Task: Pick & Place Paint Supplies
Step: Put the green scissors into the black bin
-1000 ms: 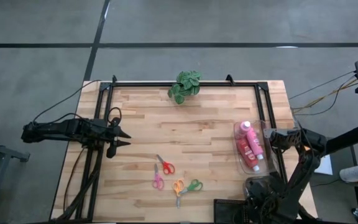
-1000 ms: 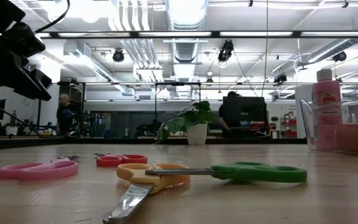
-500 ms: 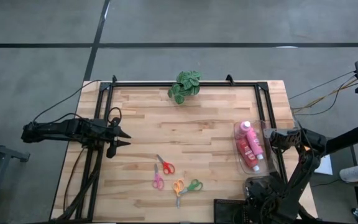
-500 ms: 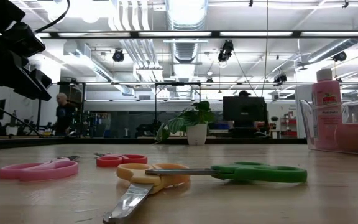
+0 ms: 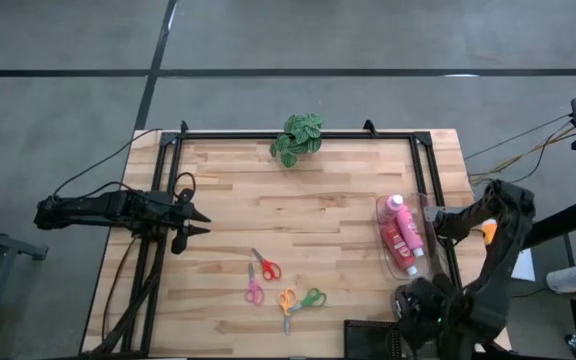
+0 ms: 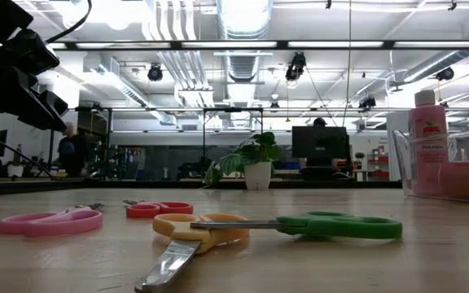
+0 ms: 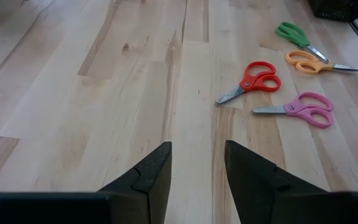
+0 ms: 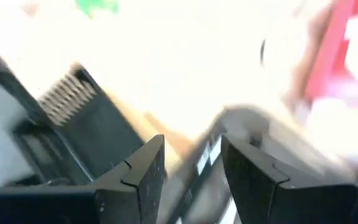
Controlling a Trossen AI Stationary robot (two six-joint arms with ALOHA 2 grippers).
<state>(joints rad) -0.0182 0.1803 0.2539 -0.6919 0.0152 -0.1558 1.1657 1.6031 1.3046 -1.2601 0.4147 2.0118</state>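
Red and pink squeeze bottles with white caps lie in a clear bin at the table's right edge. The low view shows one pink bottle behind the bin's wall. My right gripper hovers just in front of the bin, raised and pointing steeply down. Its fingers are open with nothing between them in the blurred right wrist view. My left gripper waits at the table's left side, open and empty, above bare wood.
Several scissors lie near the middle front: red, pink, orange and green. A green plant stands at the far edge. A black box sits at the near right edge.
My right arm has lifted beside the bin and tipped more steeply downward. The bottles and the bin have stayed where they were.
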